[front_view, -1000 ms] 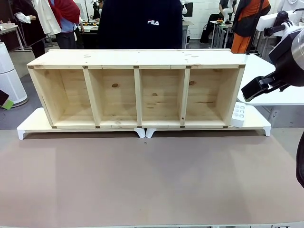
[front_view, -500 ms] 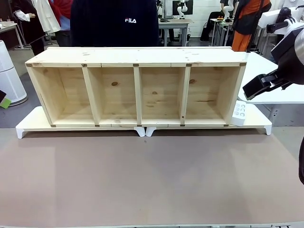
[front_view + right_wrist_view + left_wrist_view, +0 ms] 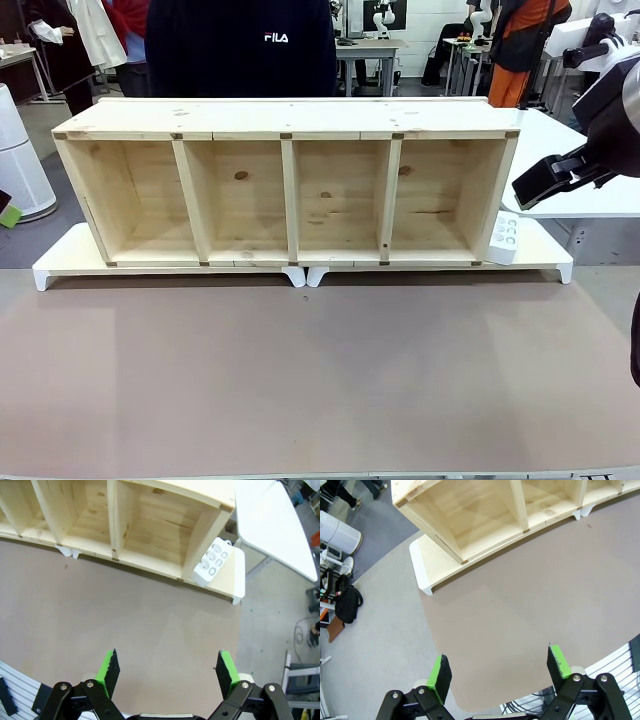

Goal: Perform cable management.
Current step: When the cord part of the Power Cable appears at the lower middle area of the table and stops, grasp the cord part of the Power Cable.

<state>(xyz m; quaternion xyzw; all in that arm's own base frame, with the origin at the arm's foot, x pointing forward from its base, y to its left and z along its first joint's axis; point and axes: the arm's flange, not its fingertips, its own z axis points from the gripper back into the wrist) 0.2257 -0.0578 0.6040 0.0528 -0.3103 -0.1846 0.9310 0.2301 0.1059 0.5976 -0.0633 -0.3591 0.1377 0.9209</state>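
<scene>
1. Markings. The only readable print is "FILA" in white letters on the dark top of the person standing at 12 o'clock, behind the shelf.

2. Inventory.
- One wooden shelf, with its open side facing the robot and three upright dividers forming four compartments.
- Two white risers, the left riser and the right riser. They sit end to end under the shelf, and their feet meet at the middle.
- One white power strip with round sockets. It is on the right riser and touches the shelf's 3 o'clock end.
- Cable: its position cannot be determined from these views.

3. Pincers.
- The left gripper has its green pads spread wide with nothing between them. It hangs above the mat's edge, with the shelf toward 12 o'clock in its wrist view.
- The right gripper is likewise spread wide and holds nothing. In its wrist view the power strip lies toward 1 o'clock.
- In the front view the right arm enters at 3 o'clock, well apart from the shelf.

4. Surface and room. A plain brown-grey mat covers the table. The floor is grey. A white side table stands at 3 o'clock and a white cylindrical appliance at 9 o'clock. A black bag lies on the floor.
</scene>
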